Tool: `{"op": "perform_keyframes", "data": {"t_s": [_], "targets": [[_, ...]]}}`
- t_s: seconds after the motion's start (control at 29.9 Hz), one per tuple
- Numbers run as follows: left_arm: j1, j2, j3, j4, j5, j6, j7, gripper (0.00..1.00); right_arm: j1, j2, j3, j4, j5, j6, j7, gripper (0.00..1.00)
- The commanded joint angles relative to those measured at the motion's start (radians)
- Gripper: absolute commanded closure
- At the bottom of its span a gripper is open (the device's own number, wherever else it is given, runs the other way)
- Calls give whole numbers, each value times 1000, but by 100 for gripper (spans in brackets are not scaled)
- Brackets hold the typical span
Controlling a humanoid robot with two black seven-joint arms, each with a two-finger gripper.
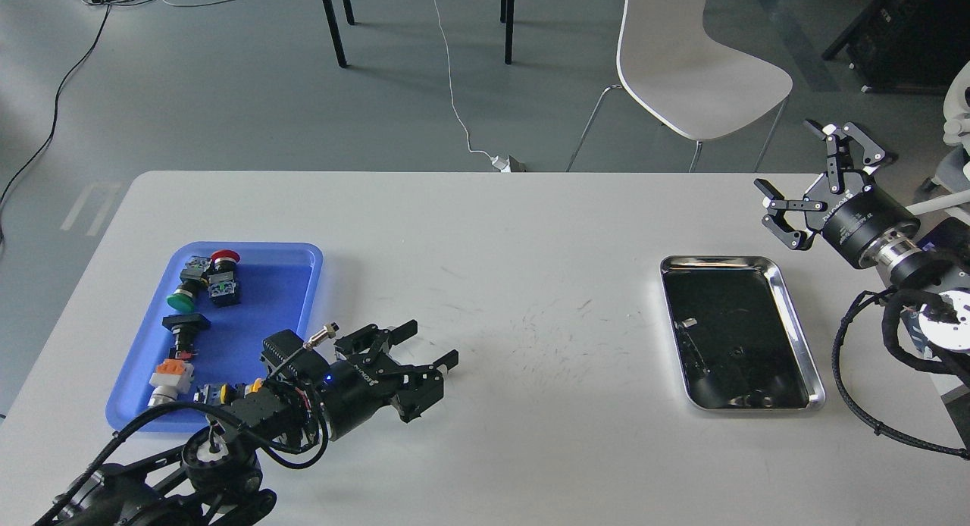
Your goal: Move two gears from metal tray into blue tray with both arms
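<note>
The metal tray [716, 261] lies at the right of the table with a dark mirror-like bottom. I cannot make out the gears in it for certain; only small specks [733, 352] show on the bottom. The blue tray [265, 299] lies at the left and holds several push-button switches. My left gripper [430, 342] is open and low over the table, just right of the blue tray's near corner, with nothing seen between its fingers. My right gripper [807, 177] is open and empty, raised above the table beyond the metal tray's far right corner.
Push buttons with green [180, 300] and red [222, 256] caps lie in the blue tray. A white chair [689, 71] stands behind the table, with cables on the floor. My right arm's cable loop [856, 405] hangs beside the metal tray.
</note>
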Motion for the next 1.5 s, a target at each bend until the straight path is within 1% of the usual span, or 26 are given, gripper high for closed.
{"op": "perform_keyframes", "data": {"t_s": [0.0,0.13,0.23,0.33,0.5,0.53,0.6,0.64,0.67,0.77,0.8,0.9,1.1,1.24,1.47], "targets": [[-4,13,-3,-6,0,-5,-2,13,0,-1,0,-1,0,1,0,7],[-41,94,-8,-24,0,-31,-5,12,0,-1,-2,-2,0,0,0,7],[-96,158,9,-81,0,-118,-12,12,0,0,0,-1,0,1,0,7],[-114,217,29,-142,0,-213,-31,12,1,0,0,1,0,1,0,7],[-192,253,32,-238,0,-490,-35,12,6,0,0,1,0,1,0,7],[-206,263,32,-263,0,-540,-33,12,6,0,0,2,0,1,0,7],[-237,289,31,-321,0,-664,-24,12,6,-1,0,1,0,1,0,7],[-242,295,31,-341,0,-701,-21,12,8,-1,0,1,0,1,0,7],[-243,295,31,-360,-12,-714,-16,12,8,-1,0,1,0,1,0,7],[-245,290,38,-387,0,-714,11,12,6,-1,0,1,0,1,0,7],[-245,289,45,-397,0,-714,14,12,5,-1,0,1,0,1,0,7],[-240,284,68,-407,0,-695,15,12,5,-1,0,1,0,1,0,7],[-242,211,114,-391,0,-677,16,12,5,-1,0,1,0,1,0,7],[-251,162,114,-332,0,-651,16,12,3,-1,0,-1,0,1,0,7],[-285,123,121,-201,0,-600,16,12,1,-1,0,-2,-2,1,0,6]]}}
